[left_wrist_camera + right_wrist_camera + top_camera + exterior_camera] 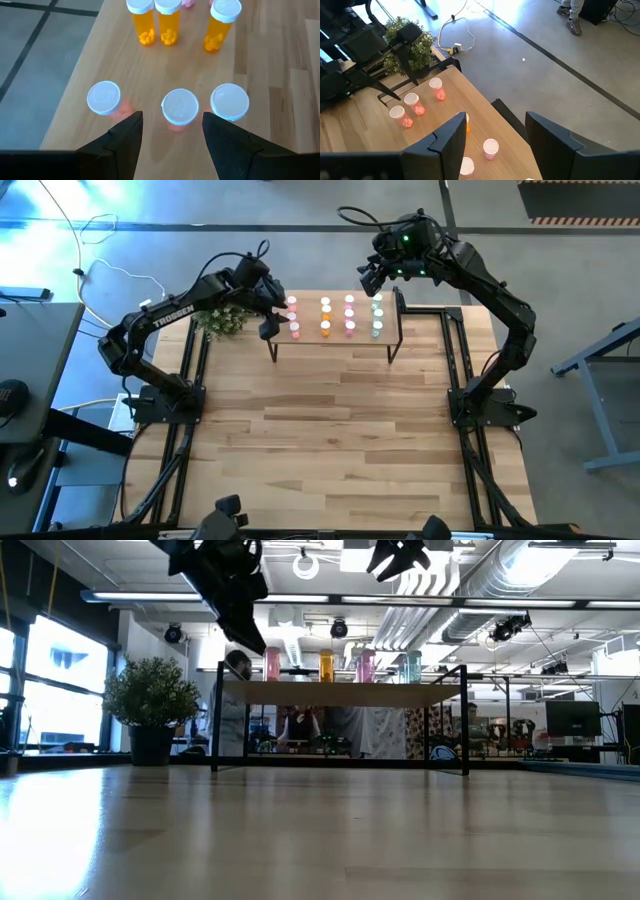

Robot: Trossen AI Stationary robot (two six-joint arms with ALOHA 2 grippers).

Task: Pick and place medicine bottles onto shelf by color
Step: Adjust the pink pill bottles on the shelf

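Note:
The medicine bottles stand upright on their bases on the shelf [335, 340], a light-wood board on black legs at the table's far middle. They form rows by color: pale red [293, 318], orange [325, 317], pink [350, 317], green [377, 317]. My left gripper [172, 135] hovers open over the shelf's left end. Its fingers stand just short of the middle pale red bottle [180, 106], touching nothing. Two more pale red bottles [104, 97] [229, 101] flank it, with orange ones [168, 20] beyond. My right gripper [370, 280] hangs open, high above the shelf's far right end.
A small potted plant [222, 320] stands on the table just left of the shelf, under my left arm. The near half of the wooden tabletop [330, 440] is bare. People [300, 725] stand in the room behind the shelf.

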